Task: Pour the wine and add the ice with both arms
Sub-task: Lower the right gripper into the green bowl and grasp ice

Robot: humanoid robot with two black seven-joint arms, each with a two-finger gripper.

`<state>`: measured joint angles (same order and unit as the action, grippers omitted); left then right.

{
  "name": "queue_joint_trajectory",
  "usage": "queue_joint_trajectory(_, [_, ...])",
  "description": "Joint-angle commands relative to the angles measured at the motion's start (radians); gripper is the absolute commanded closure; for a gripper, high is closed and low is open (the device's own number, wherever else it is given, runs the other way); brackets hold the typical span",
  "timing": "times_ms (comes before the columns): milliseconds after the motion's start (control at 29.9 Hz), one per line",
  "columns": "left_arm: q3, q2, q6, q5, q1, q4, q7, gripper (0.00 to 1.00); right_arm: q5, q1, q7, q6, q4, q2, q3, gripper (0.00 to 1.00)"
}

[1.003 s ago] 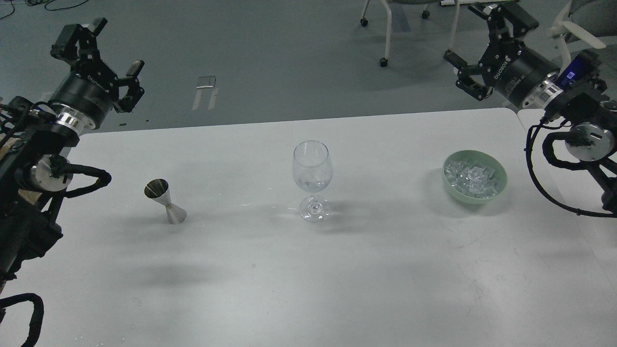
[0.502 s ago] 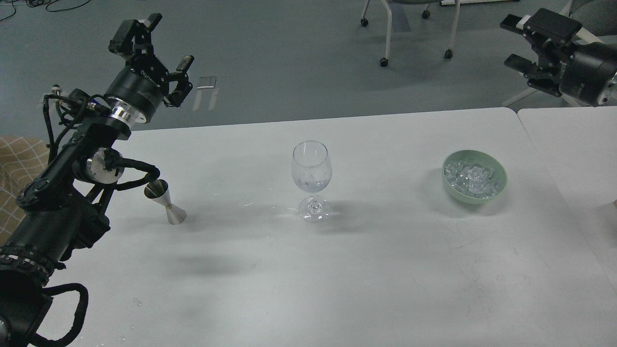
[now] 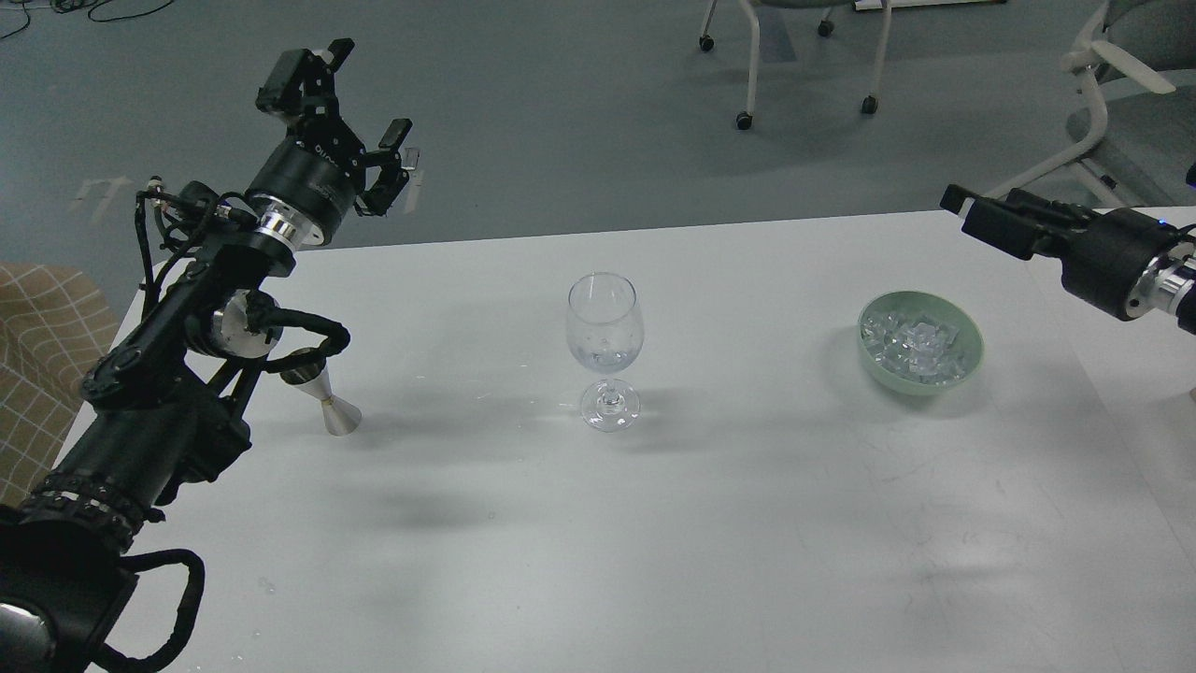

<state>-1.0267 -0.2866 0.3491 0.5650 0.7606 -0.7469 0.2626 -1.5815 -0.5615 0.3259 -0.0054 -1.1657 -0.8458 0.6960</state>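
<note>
While the glass (image 3: 605, 346) stands mid-surface holding nothing, the measuring cup (image 3: 322, 404) sits left and the bowl (image 3: 920, 376) of ice (image 3: 914, 340) right. The left tool (image 3: 350, 107), fingers spread and empty, has swung in beyond the cup; the right tool (image 3: 972, 213) has dropped toward the bowl, its grip unreadable, likely going for ice.

The white worktop (image 3: 729, 523) carried three things. A steel jigger (image 3: 329, 404) stood left, a wine glass (image 3: 605, 350) centre, a green bowl (image 3: 920, 342) right.
</note>
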Motion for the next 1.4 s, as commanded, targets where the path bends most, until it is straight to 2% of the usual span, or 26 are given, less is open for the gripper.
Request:
queue_joint_trajectory(0, [0.002,0.001,-0.001,0.001,-0.001,0.0,0.003,0.02,-0.13,0.063,0.001,-0.071,0.026,0.02,-0.001,0.0])
queue_joint_trajectory(401, [0.005,0.003,0.004,-0.004,-0.01,0.0,0.007,0.02,-0.391,0.095,0.002,-0.133,0.144,0.123,0.0,0.01])
queue_joint_trajectory(502, [0.005,0.001,0.004,-0.005,-0.01,0.0,0.009,0.02,-0.434,0.086,0.024,-0.133,0.172,0.154,-0.001,0.01])
queue_joint_trajectory(769, [0.007,0.001,0.005,-0.005,-0.01,0.0,0.009,0.02,-0.486,0.081,0.025,-0.125,0.216,0.224,-0.004,0.01])
queue_joint_trajectory(1037, [0.007,0.001,0.005,-0.005,-0.01,0.0,0.009,0.02,-0.488,0.049,0.024,-0.123,0.267,0.24,-0.053,0.01])
queue_joint_trajectory(1304, [0.007,0.001,0.005,-0.005,-0.012,0.0,0.01,0.02,-0.486,0.029,0.024,-0.122,0.296,0.243,-0.09,0.08])
queue_joint_trajectory(1371, [0.007,0.001,0.007,-0.005,-0.012,0.0,0.01,0.02,-0.486,0.025,0.022,-0.122,0.311,0.243,-0.104,0.15])
